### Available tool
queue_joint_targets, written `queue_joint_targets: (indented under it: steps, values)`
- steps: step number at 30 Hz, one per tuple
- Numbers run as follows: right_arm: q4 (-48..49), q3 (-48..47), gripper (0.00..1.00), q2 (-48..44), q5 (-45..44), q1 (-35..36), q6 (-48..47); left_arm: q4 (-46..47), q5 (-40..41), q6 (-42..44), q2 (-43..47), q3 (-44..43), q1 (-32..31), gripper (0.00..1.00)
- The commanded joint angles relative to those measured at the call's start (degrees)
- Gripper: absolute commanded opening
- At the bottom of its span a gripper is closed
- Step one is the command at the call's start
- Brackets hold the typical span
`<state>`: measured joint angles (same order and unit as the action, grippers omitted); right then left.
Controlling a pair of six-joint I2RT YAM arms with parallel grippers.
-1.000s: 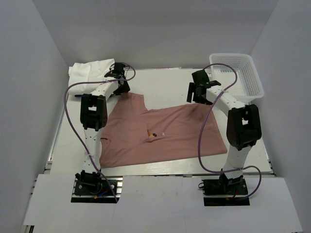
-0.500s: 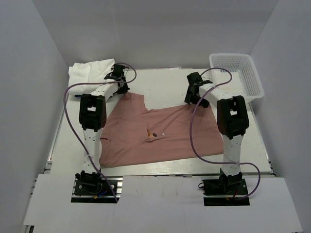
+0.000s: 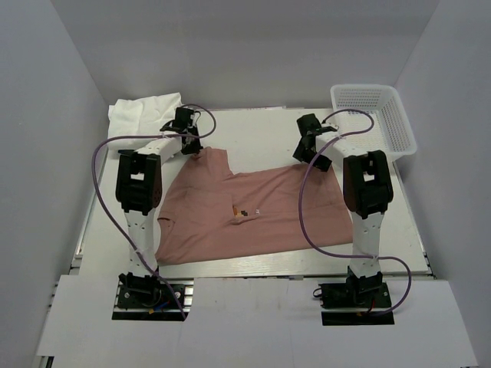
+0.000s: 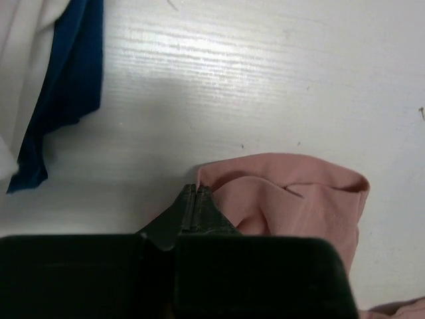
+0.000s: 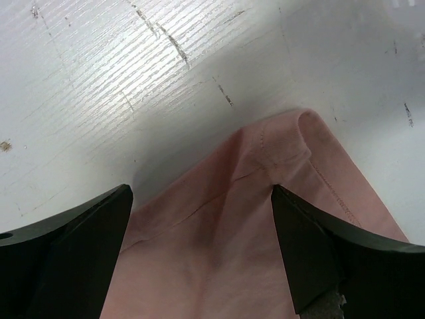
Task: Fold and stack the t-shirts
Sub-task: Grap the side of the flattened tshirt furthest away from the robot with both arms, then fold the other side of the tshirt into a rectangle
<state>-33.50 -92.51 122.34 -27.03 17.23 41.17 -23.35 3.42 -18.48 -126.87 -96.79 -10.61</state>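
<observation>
A dusty pink t-shirt (image 3: 253, 215) with a small orange-brown print (image 3: 241, 211) lies spread flat mid-table. My left gripper (image 3: 192, 146) is low at its far left corner; in the left wrist view the jaws (image 4: 194, 193) are shut, pinching the bunched pink edge (image 4: 285, 193). My right gripper (image 3: 314, 157) is at the shirt's far right corner. It stands open, one finger (image 5: 93, 232) on each side of the hemmed pink corner (image 5: 265, 159). White t-shirts (image 3: 142, 111) lie heaped at the back left.
A white mesh basket (image 3: 376, 115) stands at the back right. A dark blue cloth (image 4: 66, 93) lies beside white cloth (image 4: 23, 60) left of my left gripper. Grey walls close in the table on both sides and the back.
My left gripper has shut on the pink shirt's far left corner. The right arm has folded in and brought its open gripper down over the far right corner.
</observation>
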Motion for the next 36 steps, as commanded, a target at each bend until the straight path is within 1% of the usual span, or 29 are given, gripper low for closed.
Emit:
queue_joint_targets:
  steps: [1, 3, 6, 8, 9, 10, 12, 13, 15, 16, 18, 19, 20, 22, 23, 24, 25, 27, 28, 29, 30, 31, 32, 34, 35, 36]
  values:
    - [-1.22, -2.06, 0.91, 0.96, -2.07, -0.53, 3.74, 1.82, -1.22, 2.13, 7.42, 2.3, -0.11, 0.0]
    - [-1.05, -2.06, 0.91, 1.49, -1.72, -0.53, 3.83, 2.43, -3.76, 2.13, 8.04, 3.7, -0.11, 0.0]
    - [-2.1, -2.67, 0.91, 3.42, -0.75, -0.62, 4.62, 2.44, -5.0, 2.13, 8.57, 4.94, -0.11, 0.0]
    - [-2.62, -2.59, 0.86, 4.22, 0.22, -0.62, 4.62, 2.44, -5.53, 2.66, 9.18, 4.95, -0.11, 0.0]
    - [-2.63, -2.59, 0.83, 4.22, 0.74, -0.62, 4.54, 2.44, -5.53, 2.66, 9.18, 4.95, -0.11, 0.0]
    - [-2.45, -2.24, 0.73, 3.52, 0.92, -0.62, 4.27, 2.44, -5.53, 2.66, 9.97, 4.95, -0.11, 0.0]
    - [-2.28, -1.89, 0.64, 2.73, 1.01, -0.45, 3.48, 2.44, -5.53, 2.66, 11.19, 4.95, -0.11, 0.0]
    - [-2.19, -0.93, 0.58, 0.81, 1.18, -0.45, 2.96, 2.44, -5.53, 2.66, 11.9, 4.95, -0.11, 0.0]
    - [-1.57, -0.04, 0.52, -1.39, 1.27, -0.18, 2.08, 2.44, -5.53, 2.66, 13.57, 6.52, -0.11, 0.0]
    - [-0.79, 2.22, 0.47, -2.71, 1.36, -0.18, 1.64, 2.44, -5.53, 2.05, 15.67, 8.44, -0.11, 0.0]
    - [-0.26, 4.51, 0.42, -4.48, 1.45, -0.36, 1.29, 3.14, -5.01, 1.26, 18.31, 11.17, -0.72, 0.0]
    - [0.01, 5.75, 0.37, -5.0, 1.45, -0.27, 1.11, 3.92, -4.31, 1.25, 19.72, 14.32, -0.73, 0.0]
    - [0.01, 6.46, 0.32, -6.32, 1.54, -0.18, 0.93, 4.54, -3.78, 0.12, 23.04, 15.83, -0.73, 0.0]
    - [0.18, 8.04, 0.27, -7.03, 1.28, -0.1, 0.76, 4.55, -2.19, -1.55, 26.39, 20.39, -1.25, 0.0]
    - [0.19, 9.61, 0.22, -8.34, 1.1, -0.18, 0.5, 4.55, -1.23, -3.3, 28.06, 21.98, -1.25, 0.0]
    - [0.27, 10.15, 0.19, -8.87, 1.01, -0.1, 0.23, 5.15, -0.7, -4.19, 31.82, 23.74, -1.25, 0.0]
    - [0.62, 10.59, 0.16, -10.1, 0.84, -0.1, 0.4, 6.03, -0.7, -4.2, 33.86, 27.41, -1.25, 0.0]
    - [1.32, 12.87, 0.11, -12.12, -0.04, -0.27, 0.05, 7.08, -1.91, -5.77, 37.9, 31.12, -1.25, 0.0]
    - [1.94, 13.49, 0.11, -13.43, -0.22, -0.01, -0.47, 7.62, -2.54, -5.78, 42.01, 34.53, -1.25, 0.0]
    - [2.99, 15.32, 0.05, -15.01, -0.57, -0.01, -0.47, 7.62, -2.54, -6.82, 43.97, 35.96, -1.25, 0.0]
    - [3.87, 15.86, 0.02, -16.77, -0.48, -0.01, -0.65, 7.62, -2.54, -7.35, 45.99, 38.93, -1.25, 0.0]
    - [4.22, 17.09, 0.02, -17.4, -0.66, -0.09, -1.09, 7.62, -2.54, -7.88, 49.84, 40.35, -1.25, 0.0]
    - [4.58, 17.71, 0.0, -18.27, -0.4, -0.1, -1.26, 6.84, -2.54, -8.93, 51.96, 41.76, -1.25, 0.0]
    - [6.25, 20.52, 0.0, -21.35, -0.13, 0.08, -1.7, 6.83, -4.03, -11.92, 56.27, 46.77, -1.25, 0.0]
    - [6.42, 21.14, 0.0, -22.05, 0.22, -0.09, -1.53, 7.35, -5.6, -12.89, 60.56, 48.52, -1.25, 0.0]
    - [7.82, 23.23, 0.0, -24.15, 0.13, -0.01, -2.14, 7.36, -6.57, -14.38, 62.6, 52.11, -1.25, 0.0]
